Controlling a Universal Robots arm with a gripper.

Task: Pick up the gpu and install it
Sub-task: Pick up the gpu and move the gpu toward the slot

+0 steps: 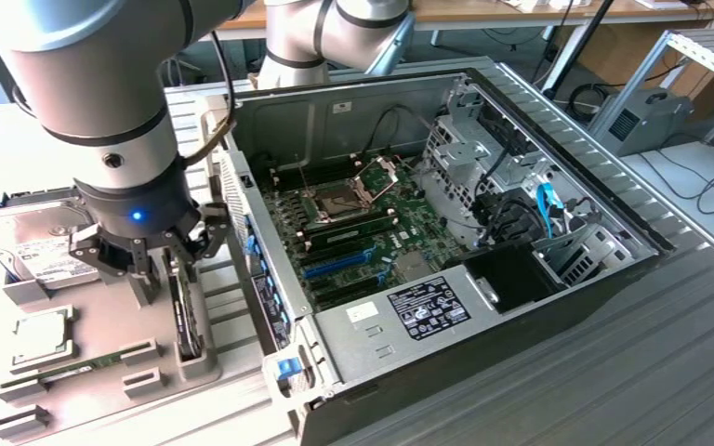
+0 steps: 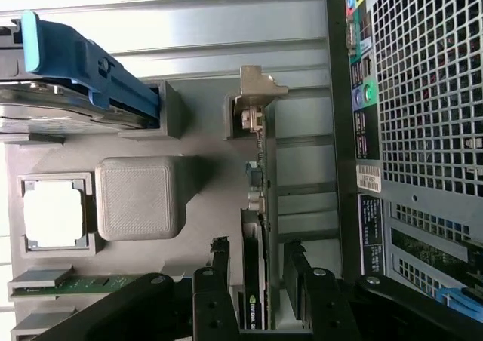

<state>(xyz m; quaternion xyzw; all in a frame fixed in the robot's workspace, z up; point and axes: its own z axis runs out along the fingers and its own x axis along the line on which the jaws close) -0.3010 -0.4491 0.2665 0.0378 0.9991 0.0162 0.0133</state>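
The gpu (image 1: 189, 321) stands on its edge in a slot of the grey parts tray (image 1: 109, 316), on the exterior view's left of the open computer case (image 1: 482, 307). In the wrist view the gpu (image 2: 256, 198) is a thin dark card with its silver bracket (image 2: 256, 88) at the far end. My gripper (image 1: 166, 275) hangs right over the card's middle. It is open, and the gripper (image 2: 256, 284) has one black finger (image 2: 219, 269) on each side of the card, with a gap to it on both sides.
On the tray lie a silver hard drive (image 1: 34, 243), a CPU (image 1: 37, 336) and a green memory stick (image 1: 78, 369). The case wall (image 2: 423, 92) runs close beside the card's slot. A raised grey block (image 2: 139, 198) sits on the card's other side. The motherboard (image 1: 357, 232) lies exposed inside the case.
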